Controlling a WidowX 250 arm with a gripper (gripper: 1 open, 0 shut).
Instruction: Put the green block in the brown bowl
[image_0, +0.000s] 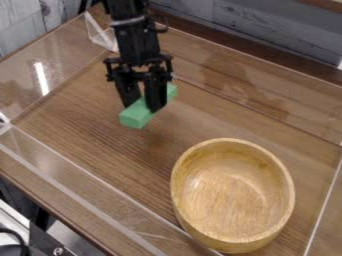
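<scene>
The green block (136, 115) hangs tilted above the wooden tabletop, its middle pinched between the black fingers of my gripper (143, 98), which is shut on it. The block's lower end juts out below the fingers, lifted off the table. The brown bowl (233, 193), a wide light-wood bowl with a thick rim, sits empty at the lower right, apart from the gripper and block.
A clear plastic wall (80, 195) runs along the table's front and left edges. A planked grey wall (267, 25) stands behind the table. Bare wood tabletop (254, 95) lies between the gripper and the back edge.
</scene>
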